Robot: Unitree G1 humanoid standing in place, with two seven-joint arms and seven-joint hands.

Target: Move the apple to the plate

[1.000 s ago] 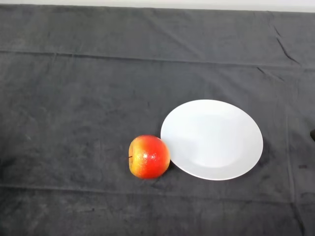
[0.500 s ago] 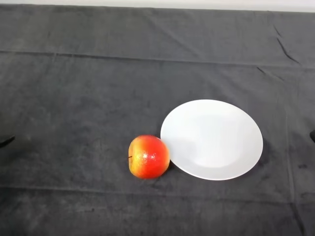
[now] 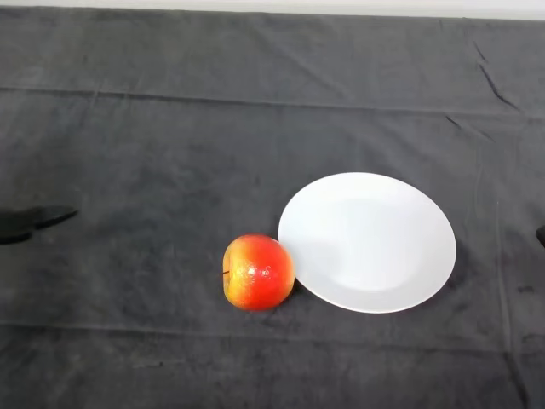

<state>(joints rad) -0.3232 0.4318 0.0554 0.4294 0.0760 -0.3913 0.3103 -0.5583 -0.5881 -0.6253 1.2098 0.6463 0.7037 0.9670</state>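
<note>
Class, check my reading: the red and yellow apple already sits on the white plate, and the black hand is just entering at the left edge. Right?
Not quite. In the head view the apple lies on the dark cloth against the plate's left rim, not on it. The hand is indeed entering at the left edge.

the robot hand (image 3: 30,221) is cut off by the left edge, only a dark fingertip sliver showing, its pose unreadable. the plate (image 3: 367,242) has its near-left rim hidden behind the apple (image 3: 258,272).
</note>
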